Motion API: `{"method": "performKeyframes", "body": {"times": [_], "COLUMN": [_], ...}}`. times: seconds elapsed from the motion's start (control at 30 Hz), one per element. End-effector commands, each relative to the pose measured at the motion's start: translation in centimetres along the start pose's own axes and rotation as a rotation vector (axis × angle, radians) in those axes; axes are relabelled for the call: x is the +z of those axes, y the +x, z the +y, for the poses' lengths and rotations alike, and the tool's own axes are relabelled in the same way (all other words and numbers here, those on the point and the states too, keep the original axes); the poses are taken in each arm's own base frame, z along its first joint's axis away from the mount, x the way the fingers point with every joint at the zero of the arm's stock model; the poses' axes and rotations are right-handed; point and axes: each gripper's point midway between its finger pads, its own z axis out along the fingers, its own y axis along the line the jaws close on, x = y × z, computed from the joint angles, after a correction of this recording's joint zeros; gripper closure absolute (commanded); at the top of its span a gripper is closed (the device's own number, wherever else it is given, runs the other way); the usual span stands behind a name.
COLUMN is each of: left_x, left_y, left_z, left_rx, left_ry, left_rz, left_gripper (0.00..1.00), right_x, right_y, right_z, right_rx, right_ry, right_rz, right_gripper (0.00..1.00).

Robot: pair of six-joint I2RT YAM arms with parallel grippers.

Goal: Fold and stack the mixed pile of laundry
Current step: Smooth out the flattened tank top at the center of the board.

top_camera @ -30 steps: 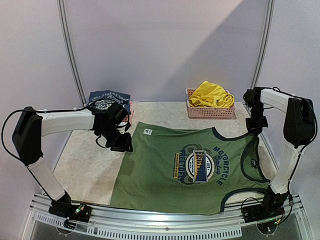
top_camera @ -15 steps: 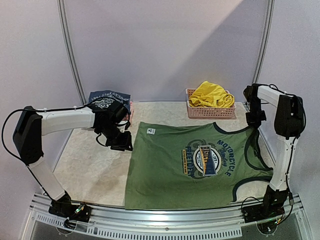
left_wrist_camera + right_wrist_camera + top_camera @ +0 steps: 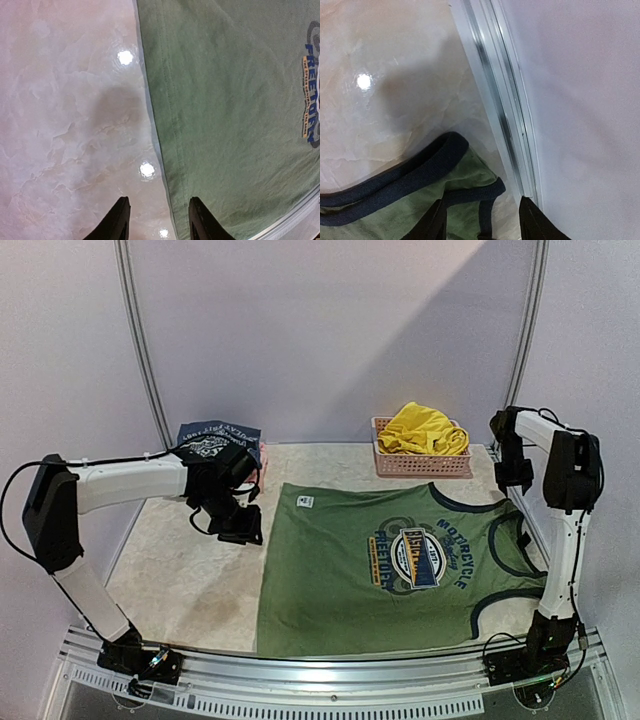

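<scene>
While both arms hover, an olive-green sleeveless shirt [image 3: 400, 570] lies spread flat, print side up, on the desk [image 3: 170, 570], just in front of the pink lattice basket [image 3: 420, 466]. Dark navy trim edges its neck and armholes, and a round blue-and-yellow logo [image 3: 418, 558] marks the chest. Bright yellow shorts [image 3: 423, 430] sit crumpled inside the basket. Left of the basket and nearer, the left pincer [image 3: 157, 212] stands partly open and empty above the shirt's hem. Just right of the basket, the right pincer [image 3: 482, 217] is parted, gripping nothing, over a shoulder strap.
</scene>
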Motion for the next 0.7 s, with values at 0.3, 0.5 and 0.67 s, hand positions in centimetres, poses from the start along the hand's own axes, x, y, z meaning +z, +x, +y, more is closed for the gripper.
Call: {"method": "performKeyframes", "body": {"times": [0.3, 0.5, 0.67], "left_x": [-0.6, 1.1, 3.2], "left_y": [0.6, 0.2, -0.4], "left_z": [-3.8, -6.4, -8.5], "left_rx": [0.145, 0.194, 0.207], "left_ry": [0.007, 0.036, 0.069], "left_rz": [-0.010, 0.010, 0.043], "left_gripper": [0.60, 0.60, 0.60], "right_x": [-9.6, -12.6, -13.2], "right_y": [2.5, 7.5, 12.3], "right_z": [-4.6, 3.8, 10.8], "right_rx": [0.136, 0.052, -0.032], "right_ry": [-0.071, -0.445, -0.672], "right_rz": [-0.113, -0.121, -0.065], "right_gripper": [0.16, 0.21, 0.26]}}
